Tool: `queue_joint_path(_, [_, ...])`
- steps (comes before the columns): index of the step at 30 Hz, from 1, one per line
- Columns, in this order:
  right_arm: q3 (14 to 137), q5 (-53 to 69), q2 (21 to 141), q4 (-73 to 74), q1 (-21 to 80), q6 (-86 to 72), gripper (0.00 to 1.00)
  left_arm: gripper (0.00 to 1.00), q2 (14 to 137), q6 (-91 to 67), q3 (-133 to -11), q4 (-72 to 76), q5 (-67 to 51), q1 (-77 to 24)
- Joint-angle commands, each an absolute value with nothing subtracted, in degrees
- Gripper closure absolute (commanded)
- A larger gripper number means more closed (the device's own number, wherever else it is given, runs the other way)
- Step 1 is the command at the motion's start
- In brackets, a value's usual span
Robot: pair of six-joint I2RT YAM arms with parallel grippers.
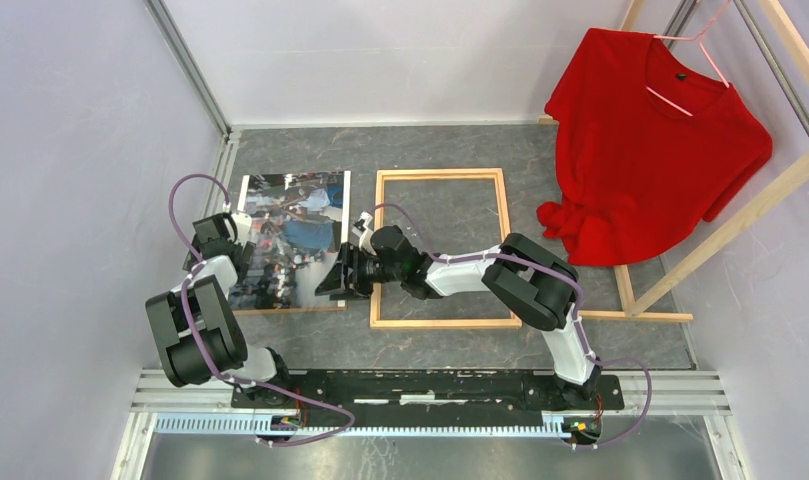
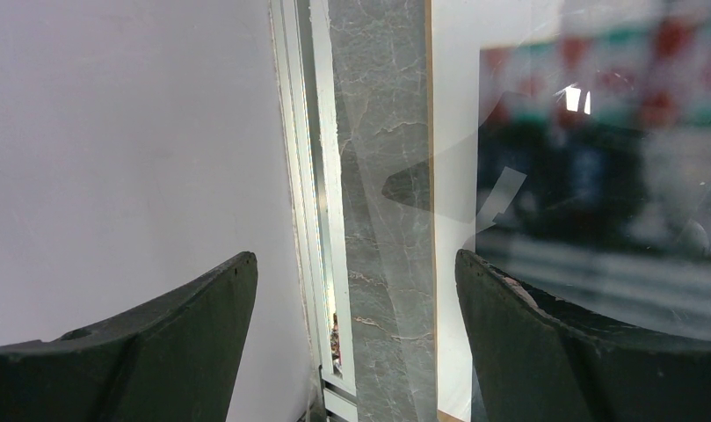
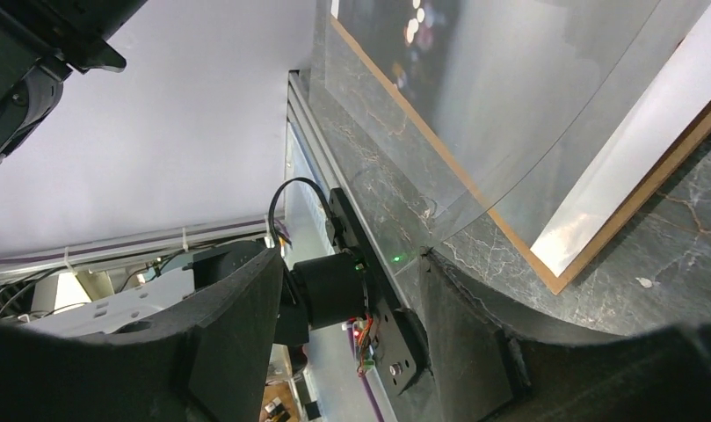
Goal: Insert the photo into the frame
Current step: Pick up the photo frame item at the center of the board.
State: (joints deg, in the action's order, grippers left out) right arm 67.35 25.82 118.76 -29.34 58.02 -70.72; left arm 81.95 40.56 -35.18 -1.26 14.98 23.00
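Top external: my left gripper and right gripper, jaws wide and holding nothing, flank the white-edged group photo beside the light wooden frame.

Photo left of frame — apart; shirt rack right.

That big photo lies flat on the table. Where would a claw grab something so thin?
Probably by its right long edge, near the front corner, coming in low from the side that faces the frame. The photo lies flat and thin, so there is nothing to pinch from above. The right claw sits open at that edge.
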Motion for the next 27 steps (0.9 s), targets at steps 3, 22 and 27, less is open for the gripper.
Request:
queue_joint_path(3, [65.9,25.6,117.6,-34.0,58.1,-71.9,0.35,0.09,85.3,41.7,-31.3,-9.3,10.1,22.8])
queue_joint_path(22, [62.3,22.1,118.5,-28.8,59.6,-72.7,0.35,0.1,85.5,41.3,-32.0,-10.3,9.8,22.7])
queue_joint_path(27, [62.2,21.1,119.0,-27.3,59.7,-72.8,0.36,0.11,85.4,41.5,-32.2,-10.6,9.7,22.8])
